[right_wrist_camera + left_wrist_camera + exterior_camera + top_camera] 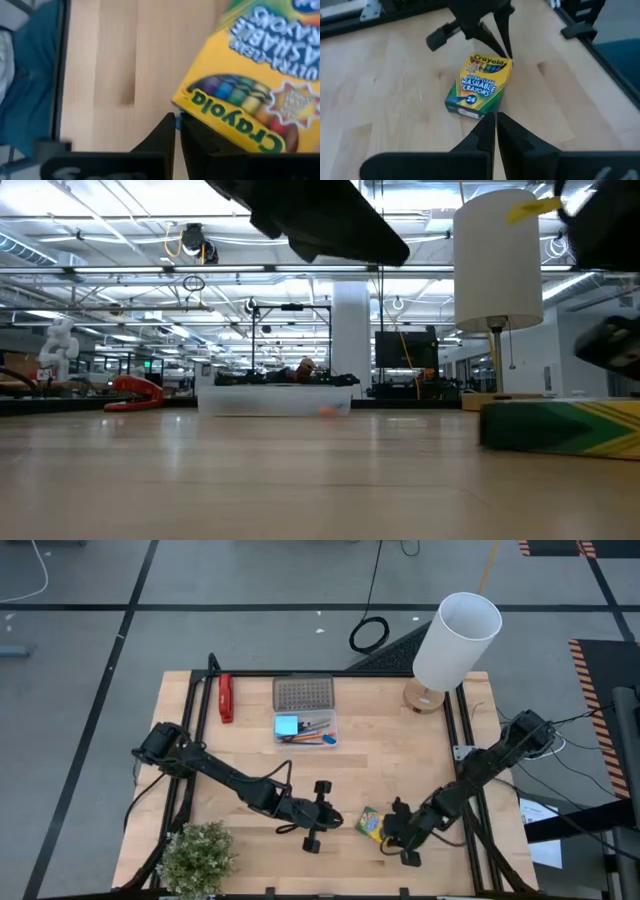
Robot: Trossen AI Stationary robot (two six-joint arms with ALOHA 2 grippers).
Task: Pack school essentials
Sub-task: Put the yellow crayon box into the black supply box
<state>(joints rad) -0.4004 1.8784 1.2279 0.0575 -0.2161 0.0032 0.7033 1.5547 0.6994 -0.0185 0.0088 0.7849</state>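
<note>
Green-yellow cardboard crayon box right up against the right wrist camera, flat on the light wooden table, near the front right. Right tool just beside the box's yellow end, fingers pressed together, nothing held. Tips at the box edge; contact unclear. Left tool on the box's other side, near it but apart, fingers also closed together, empty, pointed at the box. Clear plastic tray toward the back centre of the table, well apart from both tools: blue square note pad inside, orange pencils alongside, other small items too small to tell. Grey perforated lid just behind the tray. Long red stapler-like object back left. White-shaded lamp on wooden base back right. Small green plant front left corner.
</note>
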